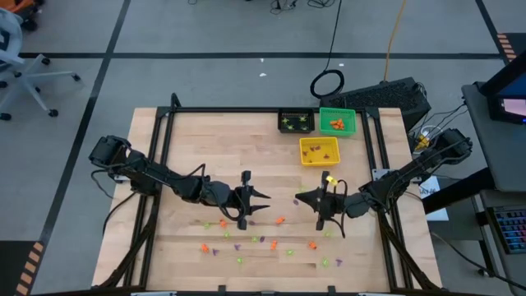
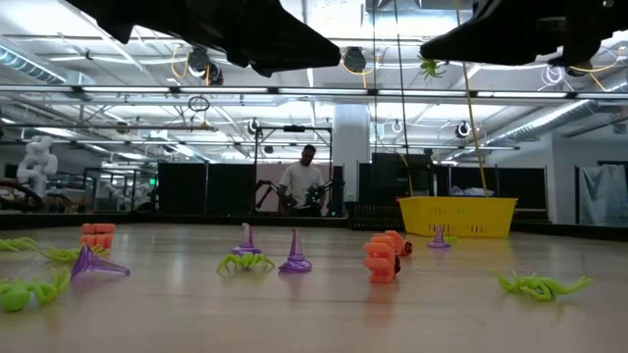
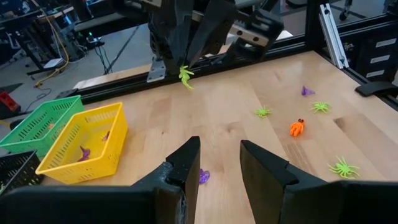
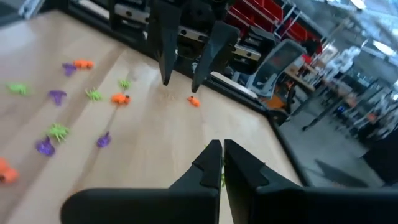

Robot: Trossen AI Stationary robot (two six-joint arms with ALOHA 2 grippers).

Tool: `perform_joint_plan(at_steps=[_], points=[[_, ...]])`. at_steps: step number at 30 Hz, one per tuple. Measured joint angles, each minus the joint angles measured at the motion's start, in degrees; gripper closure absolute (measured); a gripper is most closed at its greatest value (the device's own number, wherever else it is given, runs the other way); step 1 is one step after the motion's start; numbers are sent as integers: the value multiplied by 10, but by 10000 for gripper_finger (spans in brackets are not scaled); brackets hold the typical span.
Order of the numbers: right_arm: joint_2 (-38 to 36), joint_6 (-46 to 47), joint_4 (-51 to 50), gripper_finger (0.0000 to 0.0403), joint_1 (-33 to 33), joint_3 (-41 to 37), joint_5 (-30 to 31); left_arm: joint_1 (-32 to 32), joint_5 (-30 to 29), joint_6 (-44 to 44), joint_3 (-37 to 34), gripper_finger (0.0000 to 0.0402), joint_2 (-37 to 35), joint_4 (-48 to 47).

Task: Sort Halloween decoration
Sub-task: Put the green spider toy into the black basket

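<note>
My right claw (image 1: 301, 198) hangs above the middle of the pale wooden surface (image 1: 197, 148), its fingers pinched tight on a small light-green spider trinket (image 3: 185, 76) that dangles from the tips. My left claw (image 1: 265, 198) faces it from close by, tips toward tips, fingers parted a moderate way with nothing between them.

The rest of the tiny orange, purple and light-green Halloween trinkets (image 1: 271, 243) lie scattered loose on the surface in front of both claws, toward its near edge: purple cones, green spiders and orange lumps, most apart from one another.

At the far right of the surface stand three square mesh bins. The black bin (image 1: 296, 122) holds a few green pieces, the green bin (image 1: 338, 122) just beside it holds orange ones, and the yellow bin (image 1: 320, 150), nearer to my claws, holds a few small pieces, at least one purple.

Beyond the surface a person (image 2: 303, 182) stands in the room.
</note>
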Motion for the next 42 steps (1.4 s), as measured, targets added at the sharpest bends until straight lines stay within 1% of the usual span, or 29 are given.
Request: perform_joint_plan(at_steps=[10, 13, 16, 19, 20, 22, 24, 26, 30, 32, 37, 40, 42], points=[[0, 130, 11, 403, 0, 0, 0, -5, 0, 0, 0, 288, 0, 0], [0, 177, 23, 403, -3, 0, 5, -5, 0, -17, 0, 288, 0, 0], [0, 229, 31, 403, -10, 0, 59, -5, 0, -30, 0, 288, 0, 0], [0, 254, 30, 403, -24, 3, 112, -7, 0, -44, 0, 288, 0, -5], [0, 259, 29, 403, -30, 6, 121, -7, 0, -52, 0, 288, 0, -7], [0, 261, 26, 403, -48, 17, 121, -7, 0, -81, 0, 288, 0, -16], [0, 263, 14, 403, -67, 31, 121, -7, 0, -110, 0, 288, 0, -31], [0, 271, -16, 403, -88, 51, 120, -7, 0, -120, 0, 288, 0, -48], [0, 294, -124, 403, -135, 104, 118, -8, 0, -120, 0, 288, 0, -68], [0, 321, -194, 403, -164, 132, 96, -9, 0, -120, 0, 288, 0, -68], [0, 388, -356, 403, -249, 198, 14, -9, 0, -120, 0, 288, 0, -69], [0, 402, -419, 403, -310, 222, -45, -9, 0, -120, 0, 288, 0, -69], [0, 403, -440, 403, -353, 231, -84, -9, 0, -120, 0, 288, 0, -69]])
